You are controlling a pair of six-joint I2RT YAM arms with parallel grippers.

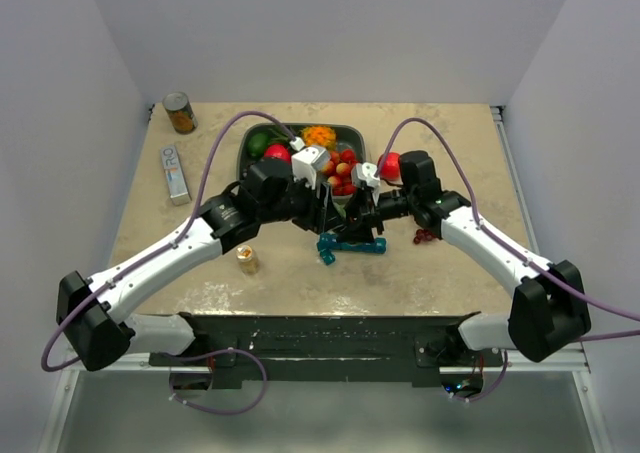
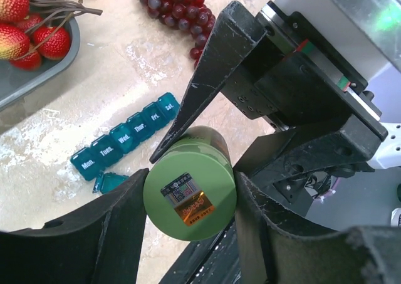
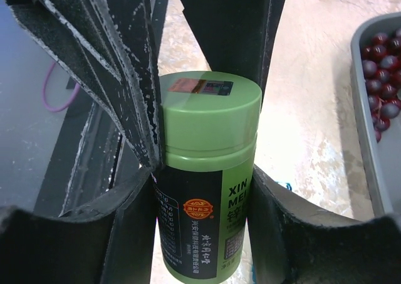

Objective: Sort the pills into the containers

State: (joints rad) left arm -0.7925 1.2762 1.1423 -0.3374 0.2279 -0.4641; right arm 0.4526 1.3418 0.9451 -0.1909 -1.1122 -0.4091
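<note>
A green pill bottle [image 3: 207, 127] with a green cap [image 2: 188, 171] is held in the air between both arms, above the table's middle. My left gripper [image 2: 188, 193] is shut on the cap. My right gripper [image 3: 202, 196] is shut on the bottle's labelled body. In the top view the two grippers meet, left [image 1: 325, 211] and right [image 1: 357, 213]. The teal-blue containers [image 2: 125, 140], a strip of several day-marked cells, lie on the table just below and also show in the top view [image 1: 352, 243]. One loose teal piece [image 2: 109, 182] lies beside the strip. No pills show.
A grey fruit tray [image 1: 300, 133] stands behind the grippers, its rim in the left wrist view [image 2: 37, 71]. Red grapes [image 1: 425, 237] lie to the right. A tin can [image 1: 179, 113], a white box [image 1: 175, 173] and a small amber bottle [image 1: 247, 260] stand on the left.
</note>
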